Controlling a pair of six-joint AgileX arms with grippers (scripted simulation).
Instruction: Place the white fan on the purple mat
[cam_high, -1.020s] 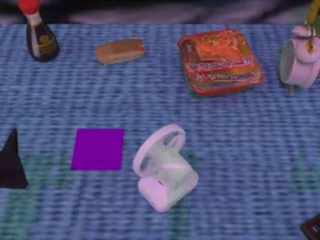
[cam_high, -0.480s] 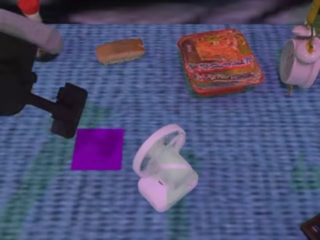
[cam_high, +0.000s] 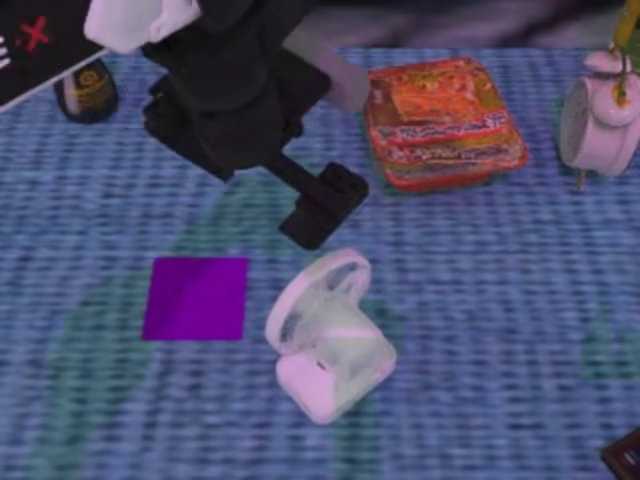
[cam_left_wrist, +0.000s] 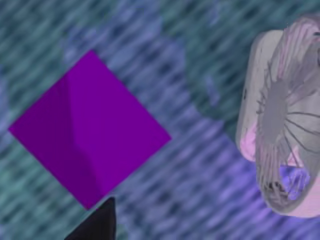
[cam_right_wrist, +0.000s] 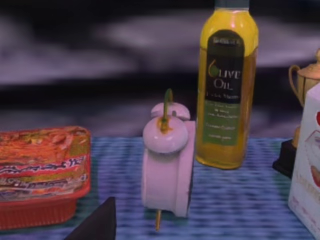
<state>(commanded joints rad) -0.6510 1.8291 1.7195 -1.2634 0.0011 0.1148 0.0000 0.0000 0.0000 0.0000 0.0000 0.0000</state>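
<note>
The white fan (cam_high: 330, 335) stands in the middle front of the table, its round grille head (cam_left_wrist: 280, 125) tilted toward the purple mat (cam_high: 195, 298). That mat (cam_left_wrist: 90, 127) lies flat just left of the fan, apart from it and bare. My left gripper (cam_high: 322, 205) hangs open above the table just behind the fan's head, touching nothing. One dark fingertip (cam_left_wrist: 97, 222) shows in the left wrist view, near the mat's corner. My right gripper (cam_high: 625, 455) is parked at the front right corner, open, with one fingertip (cam_right_wrist: 97, 222) in view.
A red food tray (cam_high: 440, 120) sits at the back, and a white alarm clock (cam_high: 600, 115) at the back right. The left arm partly hides a soy sauce bottle (cam_high: 88, 90). The right wrist view adds an olive oil bottle (cam_right_wrist: 227, 90) and a white carton (cam_right_wrist: 307, 170).
My left arm has swung from the table's left side toward the right, ending behind the fan's head and covering the bread loaf at the back. Fan, mat and right arm stayed put.
</note>
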